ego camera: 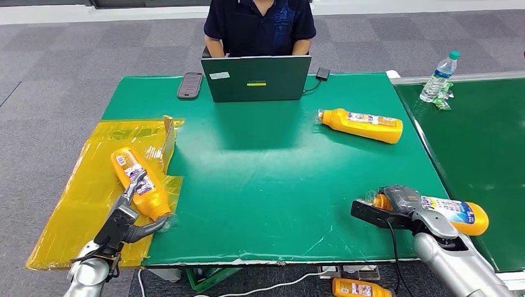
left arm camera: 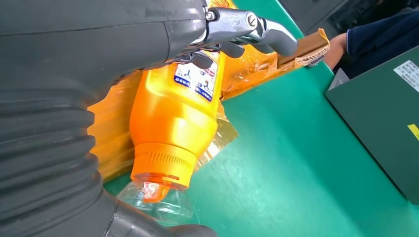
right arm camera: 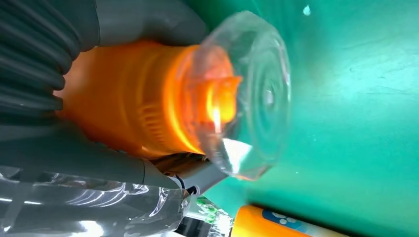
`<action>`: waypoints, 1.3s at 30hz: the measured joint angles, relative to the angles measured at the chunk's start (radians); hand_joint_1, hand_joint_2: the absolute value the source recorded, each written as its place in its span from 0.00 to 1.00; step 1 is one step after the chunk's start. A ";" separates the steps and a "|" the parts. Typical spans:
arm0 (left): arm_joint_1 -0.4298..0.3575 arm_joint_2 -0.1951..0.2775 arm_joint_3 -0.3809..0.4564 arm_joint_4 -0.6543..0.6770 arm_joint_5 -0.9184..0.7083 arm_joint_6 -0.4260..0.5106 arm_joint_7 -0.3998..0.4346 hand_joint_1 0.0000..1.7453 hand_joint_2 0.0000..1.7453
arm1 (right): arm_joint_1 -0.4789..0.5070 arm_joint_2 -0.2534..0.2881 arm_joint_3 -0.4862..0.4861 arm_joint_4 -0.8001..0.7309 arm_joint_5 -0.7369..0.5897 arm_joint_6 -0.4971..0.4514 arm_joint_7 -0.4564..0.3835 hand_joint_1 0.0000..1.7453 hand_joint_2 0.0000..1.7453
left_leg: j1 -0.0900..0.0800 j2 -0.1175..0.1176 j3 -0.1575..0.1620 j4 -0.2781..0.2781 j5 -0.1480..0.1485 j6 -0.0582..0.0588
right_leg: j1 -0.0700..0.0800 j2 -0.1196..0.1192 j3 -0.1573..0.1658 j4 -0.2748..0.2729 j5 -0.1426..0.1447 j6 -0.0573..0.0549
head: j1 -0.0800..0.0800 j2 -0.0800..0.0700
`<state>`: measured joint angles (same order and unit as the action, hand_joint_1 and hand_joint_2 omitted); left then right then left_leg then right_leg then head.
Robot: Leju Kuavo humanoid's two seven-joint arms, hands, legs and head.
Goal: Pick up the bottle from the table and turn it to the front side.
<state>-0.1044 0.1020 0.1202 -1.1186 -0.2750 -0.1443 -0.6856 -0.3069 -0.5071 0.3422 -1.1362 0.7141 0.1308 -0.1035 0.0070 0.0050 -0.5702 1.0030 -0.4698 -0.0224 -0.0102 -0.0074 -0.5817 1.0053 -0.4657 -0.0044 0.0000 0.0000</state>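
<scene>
Right hand [ego camera: 405, 207] wraps neck end of orange bottle [ego camera: 455, 213] at table's [ego camera: 278, 185] near right corner; long axis along near edge, cap toward centre. Left hand [ego camera: 133, 207] is open above second bottle [ego camera: 139, 182] at near left corner.

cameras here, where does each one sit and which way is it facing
Head view: high on the robot, facing forward and down over the green table; both silver arms show, left hand open above the left orange bottle, right hand on the right orange bottle.
Left wrist view: behind the left hand, facing along that bottle toward the laptop.
Right wrist view: behind the right hand, facing its bottle's clear cap.
Shared: each wrist bottle also shows in the head view.
</scene>
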 joint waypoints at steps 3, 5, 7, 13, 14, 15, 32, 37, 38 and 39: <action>0.000 -0.001 0.004 -0.001 -0.001 0.000 0.002 0.00 1.00 | -0.006 0.008 0.000 0.006 0.001 -0.003 0.000 1.00 1.00 | 0.000 0.000 0.000 0.000 0.000 0.000 | 0.000 0.000 0.000 0.000 0.000 0.000 | 0.000 0.000; -0.001 -0.001 0.009 0.000 -0.003 0.000 0.002 0.00 1.00 | -0.008 0.012 0.000 0.011 0.002 -0.006 -0.001 1.00 1.00 | 0.000 0.000 0.000 0.000 0.000 0.000 | 0.000 0.000 0.000 0.000 0.000 0.000 | 0.000 0.000; -0.002 -0.001 0.011 0.003 -0.004 0.000 0.001 0.00 1.00 | -0.012 0.016 0.000 0.017 0.004 -0.008 -0.002 1.00 1.00 | 0.000 0.000 0.000 0.000 0.000 0.000 | 0.000 0.000 0.000 0.000 0.000 0.000 | 0.000 0.000; -0.005 -0.002 0.011 0.010 -0.004 0.000 -0.001 0.00 1.00 | -0.025 0.030 0.000 0.035 0.007 -0.012 -0.005 1.00 1.00 | 0.000 0.001 0.001 0.000 0.000 0.000 | 0.000 0.000 0.000 0.000 0.000 0.000 | 0.000 0.000; -0.005 -0.002 0.011 0.010 -0.004 0.000 -0.001 0.00 1.00 | -0.026 0.031 0.000 0.037 0.007 -0.014 -0.007 1.00 1.00 | 0.000 0.001 0.001 0.000 0.000 0.000 | 0.000 0.000 0.000 0.000 0.000 0.000 | 0.000 0.000; -0.006 -0.003 0.011 0.010 -0.004 0.000 -0.001 0.00 1.00 | -0.027 0.033 0.000 0.039 0.007 -0.015 -0.009 1.00 1.00 | 0.000 0.001 0.001 0.000 0.000 0.000 | 0.000 0.001 0.000 0.000 0.000 0.000 | 0.000 0.000; -0.060 -0.022 -0.002 0.062 0.021 -0.012 -0.015 0.00 1.00 | -0.243 0.154 -0.003 0.128 -0.196 -0.086 -0.194 1.00 1.00 | 0.000 0.002 -0.003 0.000 0.003 0.000 | 0.000 0.003 -0.004 0.000 0.004 0.001 | 0.000 0.000; -0.085 -0.034 -0.033 0.085 0.026 -0.015 -0.016 0.00 1.00 | -0.315 0.234 -0.003 0.144 -0.223 -0.114 -0.177 1.00 1.00 | 0.000 0.003 -0.004 0.000 0.003 0.000 | 0.000 0.005 -0.006 0.000 0.004 0.001 | 0.000 0.000; -0.094 -0.037 -0.037 0.093 0.026 -0.015 -0.016 0.00 1.00 | -0.333 0.253 -0.003 0.150 -0.224 -0.118 -0.169 1.00 1.00 | 0.000 0.003 -0.004 0.000 0.004 0.000 | 0.000 0.005 -0.006 0.000 0.004 0.001 | 0.000 0.000; -0.101 -0.040 -0.040 0.101 0.027 -0.015 -0.016 0.00 1.00 | -0.351 0.269 -0.003 0.157 -0.227 -0.121 -0.164 1.00 1.00 | 0.000 0.003 -0.004 0.000 0.004 0.000 | 0.000 0.005 -0.006 0.000 0.004 0.001 | 0.000 0.000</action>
<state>-0.2058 0.0625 0.0798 -1.0172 -0.2483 -0.1588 -0.7012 -0.6581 -0.2380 0.3387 -0.9791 0.4876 0.0095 -0.2675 0.0069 0.0078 -0.5742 1.0030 -0.4661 -0.0226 -0.0101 -0.0028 -0.5875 1.0057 -0.4620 -0.0032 0.0000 0.0001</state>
